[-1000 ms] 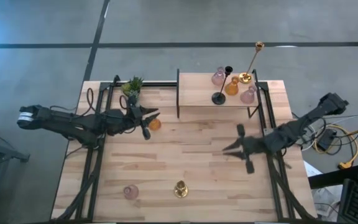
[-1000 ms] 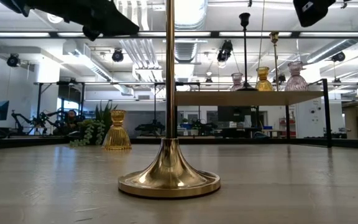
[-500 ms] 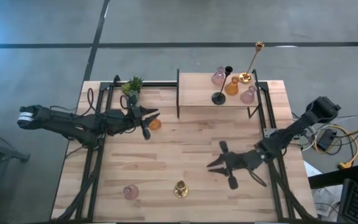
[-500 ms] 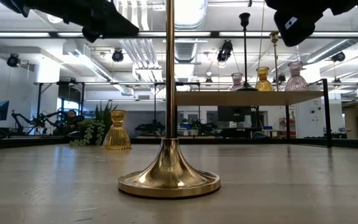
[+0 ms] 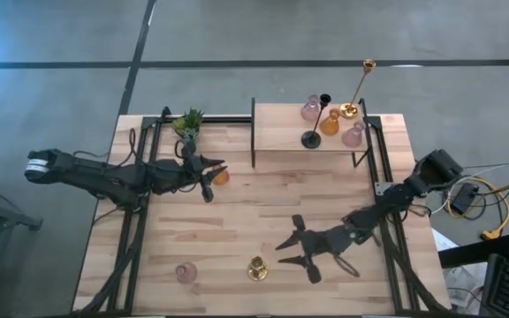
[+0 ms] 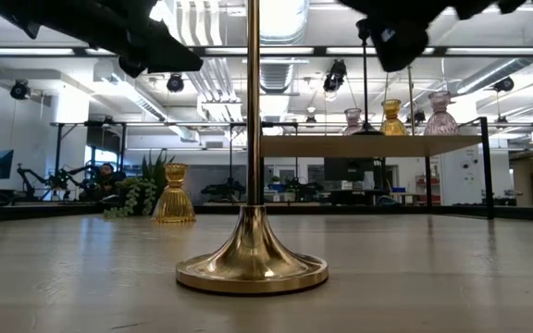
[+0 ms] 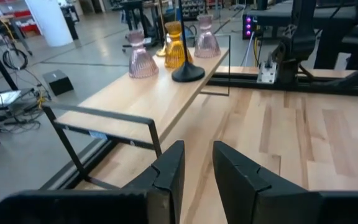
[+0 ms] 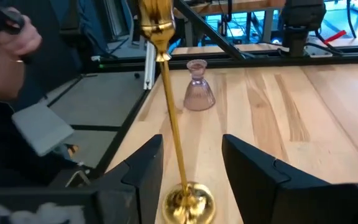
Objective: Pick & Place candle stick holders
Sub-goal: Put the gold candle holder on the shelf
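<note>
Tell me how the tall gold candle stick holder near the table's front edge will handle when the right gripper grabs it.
The gold candle stick holder looks bottom-heavy: a long thin stem over a flared round base, so it should stand fairly steady. Its polished metal probably makes it slippery and rigid. The right gripper, open, is still nearing the stem.

- The right arm reaches in from the table's right edge, stretched low and slanting toward the near middle of the table.
- Its dark two-finger right gripper hangs above the tabletop, fingers partly spread with nothing between them.
- The left arm lies along the table's left side.
- The dark two-finger left gripper holds its fingers narrowly parted, nothing held.
</note>
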Controlling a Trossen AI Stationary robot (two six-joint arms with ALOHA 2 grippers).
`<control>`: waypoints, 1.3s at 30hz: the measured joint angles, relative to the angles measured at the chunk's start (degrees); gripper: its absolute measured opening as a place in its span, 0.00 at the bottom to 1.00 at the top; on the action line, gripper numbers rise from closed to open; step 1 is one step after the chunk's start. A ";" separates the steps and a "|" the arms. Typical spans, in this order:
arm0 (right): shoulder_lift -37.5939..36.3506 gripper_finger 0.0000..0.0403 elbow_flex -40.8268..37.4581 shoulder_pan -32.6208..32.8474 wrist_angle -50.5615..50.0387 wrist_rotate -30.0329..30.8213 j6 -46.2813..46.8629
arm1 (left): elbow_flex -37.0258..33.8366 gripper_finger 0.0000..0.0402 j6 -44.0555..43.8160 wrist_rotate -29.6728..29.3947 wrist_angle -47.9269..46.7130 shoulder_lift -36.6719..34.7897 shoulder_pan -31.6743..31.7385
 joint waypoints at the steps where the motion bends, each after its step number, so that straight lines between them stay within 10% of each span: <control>1: 1.10 0.40 1.07 -0.16 -0.35 -0.01 -0.30 | -0.24 0.22 -0.48 0.00 -0.08 0.00 0.00; 18: 12.99 0.28 18.24 -1.62 -5.81 -4.84 -2.05 | -1.28 0.22 -1.05 0.00 0.03 0.07 0.00; 26: 12.87 0.05 19.30 -3.33 -5.81 -10.37 -4.27 | -1.34 0.22 -5.18 1.42 -0.35 0.42 -0.02; 39: 1.33 0.03 23.07 -7.36 -21.69 -0.76 -6.16 | -3.09 0.22 -9.35 24.90 10.13 4.20 -0.34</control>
